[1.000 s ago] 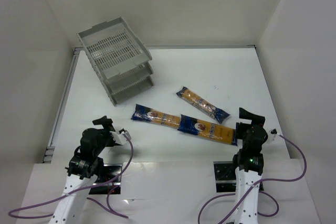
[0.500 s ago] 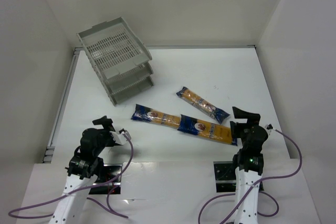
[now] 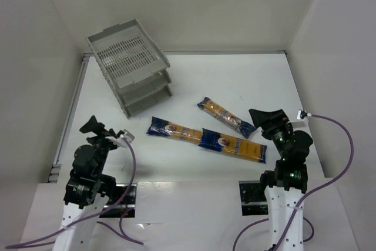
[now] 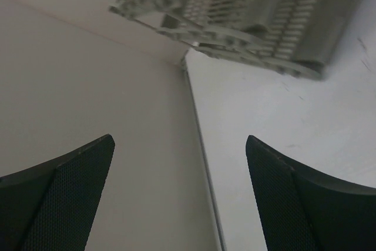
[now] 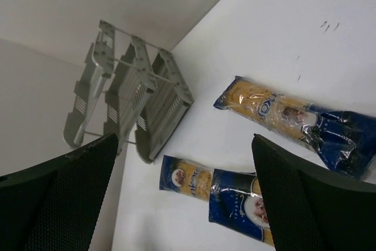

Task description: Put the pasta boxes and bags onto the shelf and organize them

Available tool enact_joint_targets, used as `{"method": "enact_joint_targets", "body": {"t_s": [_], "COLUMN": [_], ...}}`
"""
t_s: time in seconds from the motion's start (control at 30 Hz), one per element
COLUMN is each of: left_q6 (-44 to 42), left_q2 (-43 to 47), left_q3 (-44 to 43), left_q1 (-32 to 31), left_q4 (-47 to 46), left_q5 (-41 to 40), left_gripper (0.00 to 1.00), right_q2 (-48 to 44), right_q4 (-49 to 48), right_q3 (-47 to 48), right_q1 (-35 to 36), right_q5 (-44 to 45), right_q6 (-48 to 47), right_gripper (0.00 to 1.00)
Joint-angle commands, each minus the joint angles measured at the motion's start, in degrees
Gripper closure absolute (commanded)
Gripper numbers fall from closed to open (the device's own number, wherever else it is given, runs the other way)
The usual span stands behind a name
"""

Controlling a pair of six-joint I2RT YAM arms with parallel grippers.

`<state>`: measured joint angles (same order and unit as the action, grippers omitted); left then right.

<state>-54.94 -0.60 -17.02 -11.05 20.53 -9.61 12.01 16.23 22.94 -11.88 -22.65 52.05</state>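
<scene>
Three spaghetti packets lie on the white table: a left one, a middle one overlapping its end, and a far one. The right wrist view shows them as the left, middle and far one. The grey three-tier shelf stands at the back left, empty; it also shows in the right wrist view and the left wrist view. My left gripper is open and empty at the near left. My right gripper is open and empty, raised just right of the packets.
A white wall closes the left side, with a metal rail along the table's left edge. Another wall closes the right side. Purple cables hang from both wrists.
Both arms have risen and reached forward. The left gripper swung left toward the wall; the right gripper moved up and left toward the far packet. The packets have not moved.
</scene>
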Motion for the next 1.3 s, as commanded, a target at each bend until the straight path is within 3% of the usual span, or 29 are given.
{"method": "enact_joint_targets", "body": {"t_s": [0.0,0.4,0.47,0.6,0.7,0.73,0.87,0.9,1.03,1.2,1.27], "left_q6": [7.4,36.3,37.0,41.3,43.4,44.0,46.1,46.7,50.3,57.1,58.9], "left_q2": [-3.2,-28.3,-29.8,-32.0,-32.6,-32.6,-35.6,-37.9,-43.5,-48.4,-49.0], "left_q3": [-6.2,-28.1,-31.1,-35.1,-35.1,-35.1,-34.6,-35.3,-37.9,-39.2,-39.2], "left_q1": [0.0,0.8,1.3,1.3,1.3,1.3,1.3,1.3,1.3,1.3,1.3], "left_q4": [-4.6,8.6,10.1,7.6,1.8,0.1,-5.2,-5.2,-4.6,-1.5,-0.5], "left_q5": [-3.2,2.7,6.0,5.3,9.0,9.7,11.1,11.1,9.6,11.3,11.8], "left_gripper": [0.00,0.00,0.00,0.00,0.00,0.00,0.00,0.00,0.00,0.00,0.00], "right_q2": [3.4,10.6,11.8,15.9,26.5,34.1,44.6,46.0,58.4,72.7,79.5], "right_q4": [-3.1,-0.9,-0.2,1.6,4.1,6.9,5.5,4.5,4.9,2.7,4.8], "right_q3": [3.8,15.5,17.5,19.2,23.3,27.6,37.7,39.2,49.6,55.8,59.5], "right_q1": [1.5,4.1,4.8,6.6,7.5,8.2,20.9,27.9,40.0,40.5,40.5], "right_q5": [-1.2,1.7,-1.7,-5.8,-9.3,-8.7,6.3,14.8,31.0,34.0,39.8], "right_q6": [-6.6,-20.1,-20.1,-14.8,-14.0,-15.6,-23.6,-25.6,-35.5,-49.4,-52.5], "right_gripper": [0.00,0.00,0.00,0.00,0.00,0.00,0.00,0.00,0.00,0.00,0.00]}}
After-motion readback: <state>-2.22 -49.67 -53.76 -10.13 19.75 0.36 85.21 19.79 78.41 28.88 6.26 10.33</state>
